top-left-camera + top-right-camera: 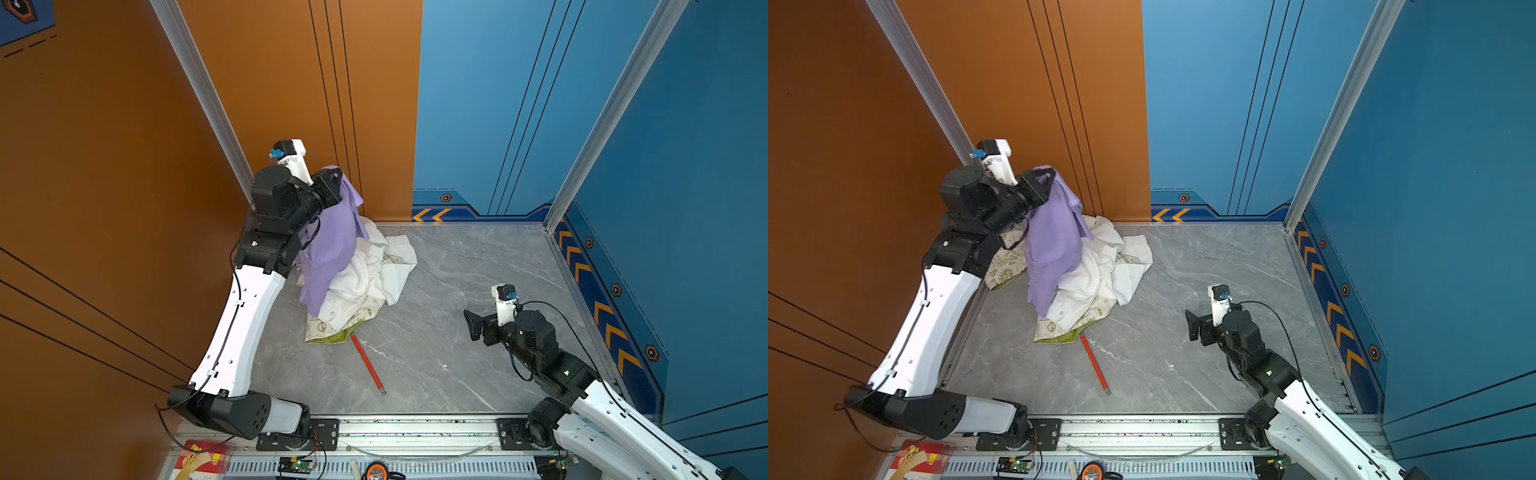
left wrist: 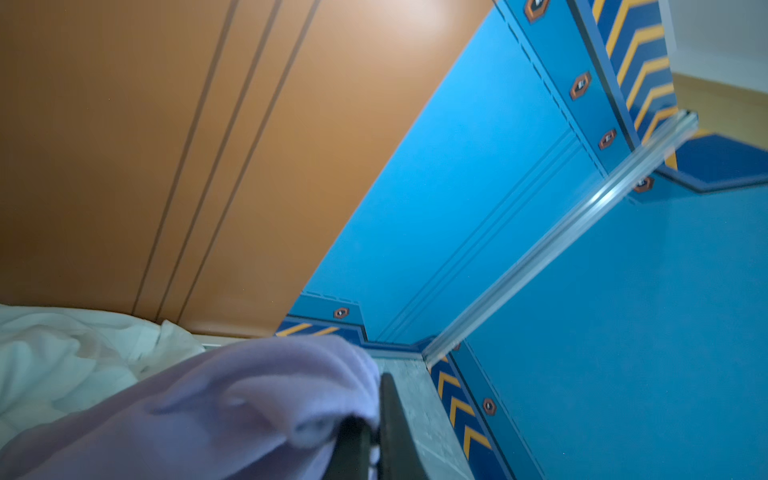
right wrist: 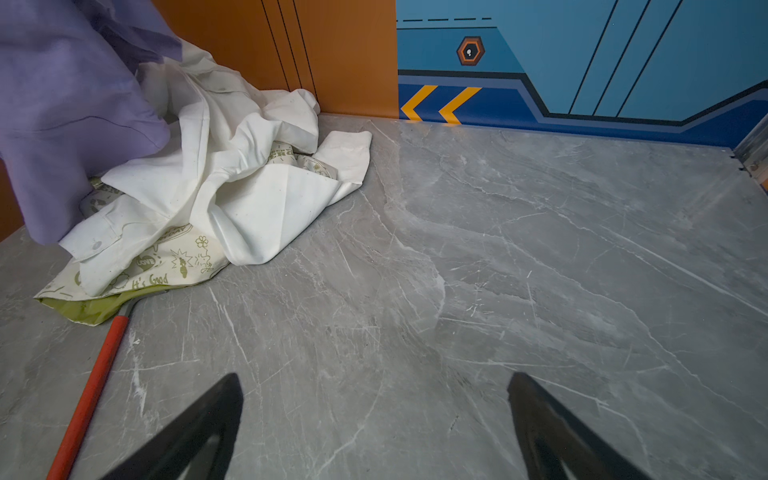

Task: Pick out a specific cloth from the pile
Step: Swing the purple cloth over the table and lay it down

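The lavender cloth hangs lifted near the 10 o'clock corner of the grey table. Its upper edge is pinched between the pressed-together fingers of the left gripper, and its lower end drapes against the pile of white shirt and green-printed cream fabric. A red rod lies at the pile's 6 o'clock, one end at the olive edge, while the right gripper hovers well apart at the table's 4 o'clock, jaws spread wide and holding nothing.
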Available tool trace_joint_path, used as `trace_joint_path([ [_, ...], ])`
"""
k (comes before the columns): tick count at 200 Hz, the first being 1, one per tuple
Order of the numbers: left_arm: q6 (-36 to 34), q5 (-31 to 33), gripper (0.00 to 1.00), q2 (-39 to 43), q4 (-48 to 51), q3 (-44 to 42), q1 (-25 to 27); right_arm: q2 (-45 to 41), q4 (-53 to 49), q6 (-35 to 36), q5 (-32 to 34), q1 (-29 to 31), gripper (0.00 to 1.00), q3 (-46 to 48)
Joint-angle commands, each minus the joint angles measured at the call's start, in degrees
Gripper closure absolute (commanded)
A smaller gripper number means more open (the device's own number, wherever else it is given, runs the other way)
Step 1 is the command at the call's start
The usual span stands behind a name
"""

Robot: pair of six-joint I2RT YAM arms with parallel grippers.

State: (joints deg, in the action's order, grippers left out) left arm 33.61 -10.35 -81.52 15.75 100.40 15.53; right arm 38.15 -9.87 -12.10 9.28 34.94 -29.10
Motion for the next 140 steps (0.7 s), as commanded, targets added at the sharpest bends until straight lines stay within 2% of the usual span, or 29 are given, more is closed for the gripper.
trace_joint_path([
  [1, -6.5, 3.1, 1.0, -2.4, 0.6, -1.5, 8.0, -0.3, 1.1, -1.1, 1.9, 0.4, 0.0, -0.7],
  [35, -10.7, 3.8, 1.0, -9.0, 3.1, -7.5, 20.1, -1.9, -1.0, -1.0, 5.2, 0.5, 0.0, -1.8],
  [43, -11.4, 3.6, 0.96, -10.5, 3.5, -10.0, 22.2, -2.7, -1.5, -1.0, 6.6, 0.5, 0.0, -1.9],
  [54, -12.6, 3.3, 0.83, -12.3, 3.9, -13.4, 24.7, -3.9, -2.2, -1.0, 8.2, 0.5, 0.0, -1.9],
  [65, -13.2, 3.2, 0.6, -13.4, 4.2, -17.0, 26.6, -5.5, -2.6, -0.9, 9.9, 0.4, 0.0, -1.7],
  [84, -14.2, 2.9, 0.37, -13.2, 4.2, -22.4, 27.8, -8.1, -2.8, -0.4, 12.6, 0.4, 0.0, -0.9],
  [100, -14.1, 5.4, 0.24, -10.0, 4.2, -26.4, 27.1, -9.9, -3.0, -0.4, 14.4, 0.4, 0.0, -0.3],
  [117, -14.5, 7.8, 0.15, -5.1, 4.2, -29.9, 25.7, -10.8, -2.9, -0.5, 15.2, 0.4, 0.0, 0.2],
  [124, -14.6, 8.9, 0.06, -2.5, 4.2, -31.3, 25.0, -11.0, -2.7, -0.5, 15.2, 0.4, 0.0, 0.3],
  [140, -13.9, 11.0, 0.01, 3.0, 4.2, -35.0, 23.1, -10.7, -2.0, -0.5, 13.7, 0.4, 0.0, 0.4],
])
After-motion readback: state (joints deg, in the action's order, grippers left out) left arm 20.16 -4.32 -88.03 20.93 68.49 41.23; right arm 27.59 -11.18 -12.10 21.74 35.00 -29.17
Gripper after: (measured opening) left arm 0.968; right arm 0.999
